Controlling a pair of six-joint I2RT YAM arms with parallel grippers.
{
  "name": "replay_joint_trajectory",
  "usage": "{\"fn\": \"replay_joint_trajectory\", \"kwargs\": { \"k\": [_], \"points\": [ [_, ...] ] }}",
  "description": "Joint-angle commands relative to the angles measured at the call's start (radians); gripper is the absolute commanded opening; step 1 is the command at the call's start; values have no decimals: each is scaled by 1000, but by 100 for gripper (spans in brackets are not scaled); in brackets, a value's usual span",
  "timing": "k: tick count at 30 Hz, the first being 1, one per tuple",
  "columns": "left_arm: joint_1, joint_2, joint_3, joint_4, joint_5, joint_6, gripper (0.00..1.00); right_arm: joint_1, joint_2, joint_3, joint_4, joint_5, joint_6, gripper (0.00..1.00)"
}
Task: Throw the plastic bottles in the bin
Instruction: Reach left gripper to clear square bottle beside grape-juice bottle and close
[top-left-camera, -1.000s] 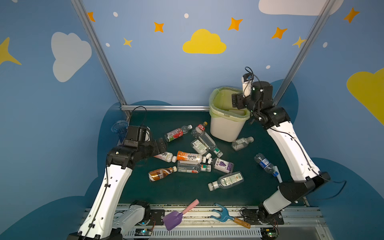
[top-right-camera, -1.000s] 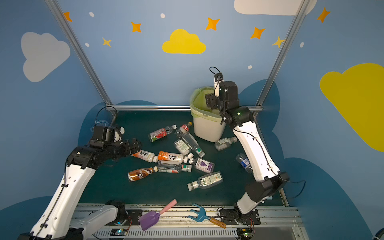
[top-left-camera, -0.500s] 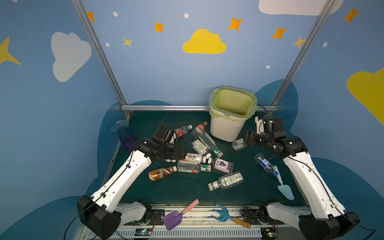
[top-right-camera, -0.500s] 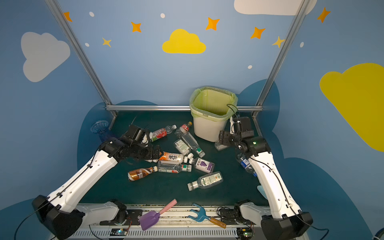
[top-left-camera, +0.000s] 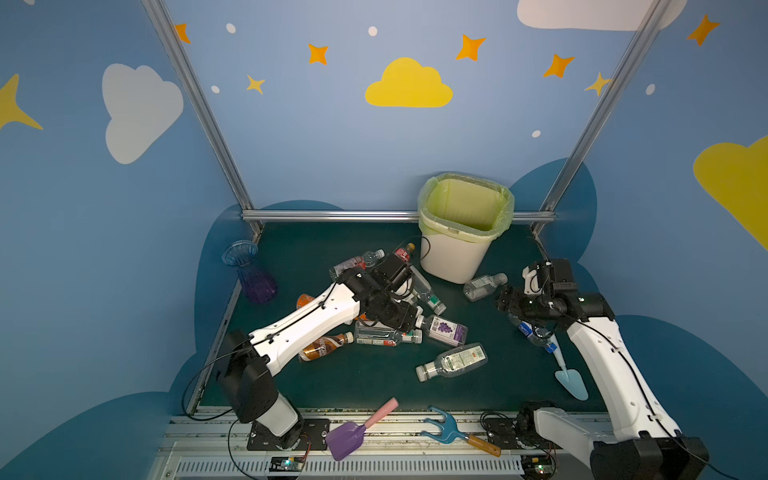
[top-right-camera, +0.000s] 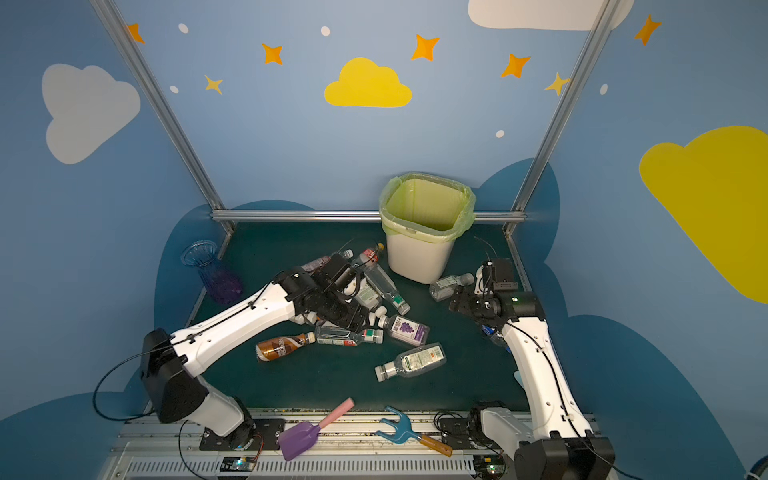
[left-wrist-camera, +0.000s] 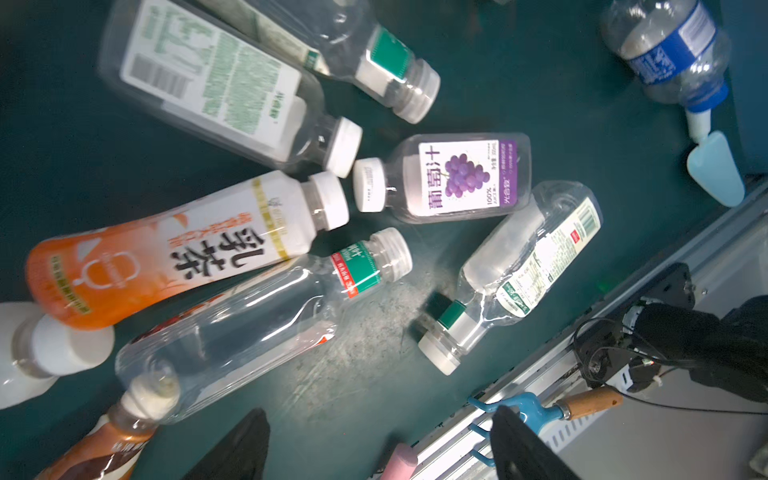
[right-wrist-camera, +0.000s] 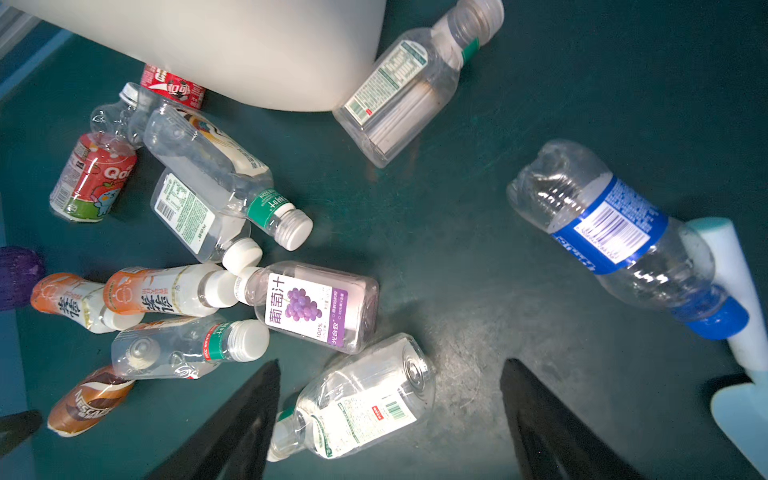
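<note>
Twelve plastic bottles (top-left-camera: 382, 336) counted in the right wrist view, all on their sides on the green mat (top-left-camera: 332, 386).

Far left: ribbed purple-blue vase (top-left-camera: 249, 270), upright at the mat's edge.

Left of centre: left claw (left-wrist-camera: 378, 411) low over the main heap, fingers spread, nothing between them. Orange-label bottle (left-wrist-camera: 166, 257) and grape-label bottle (left-wrist-camera: 457, 176) lie in that heap, caps just beside each other.

Back, right of centre: bin (top-left-camera: 453, 262) upright, with one clear bottle (top-left-camera: 484, 286) lying just beside its base.

Right: right claw (right-wrist-camera: 390, 361) above the mat near that clear bottle, fingers spread wide, gripping nothing. Blue-label bottle (right-wrist-camera: 615, 237) lies under the right arm, cap end against the handle of a pale blue trowel (top-left-camera: 571, 380).
</note>
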Motion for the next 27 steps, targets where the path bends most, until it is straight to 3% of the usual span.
{"fn": "replay_joint_trajectory", "kwargs": {
  "k": [1, 18, 27],
  "points": [
    [-43, 58, 66, -4, -6, 61, 84, -20, -4, -17, 9, -65, 9, 84],
    [-236, 436, 395, -155, -20, 276, 78, -95, -4, -50, 18, -159, -28, 84],
    [-254, 572, 578, -266, 14, 317, 80, -178, 3, -51, 24, -249, -41, 84]
  ]
}}
